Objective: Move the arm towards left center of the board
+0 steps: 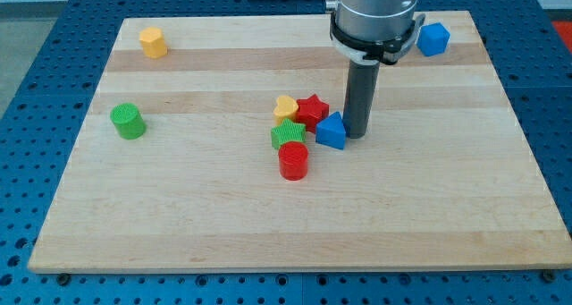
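My tip (356, 134) rests on the wooden board (179, 224) just right of centre. It stands right beside the blue triangular block (331, 131), on that block's right, touching or nearly so. That block belongs to a tight cluster: a red star (312, 110), a yellow heart (285, 107), a green ribbed block (288, 134) and a red cylinder (293, 161). At the view's left are a green cylinder (128, 121) and, further up, a yellow hexagonal block (153, 42).
A blue block (433, 38) sits near the board's top right corner, partly behind the arm's grey body (375, 19). A blue perforated table surrounds the board.
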Action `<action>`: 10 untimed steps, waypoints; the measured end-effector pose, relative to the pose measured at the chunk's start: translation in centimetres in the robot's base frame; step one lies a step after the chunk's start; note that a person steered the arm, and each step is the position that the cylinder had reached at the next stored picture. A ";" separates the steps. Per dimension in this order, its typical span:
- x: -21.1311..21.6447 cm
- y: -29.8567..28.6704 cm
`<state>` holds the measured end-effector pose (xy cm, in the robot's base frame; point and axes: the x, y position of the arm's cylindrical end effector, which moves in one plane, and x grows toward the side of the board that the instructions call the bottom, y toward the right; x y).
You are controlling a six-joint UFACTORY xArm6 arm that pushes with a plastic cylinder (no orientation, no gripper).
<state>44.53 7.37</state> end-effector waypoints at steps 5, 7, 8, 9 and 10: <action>-8.8 -0.1; -10.7 -4.8; -10.7 -8.1; -10.7 -11.4; -10.7 -14.6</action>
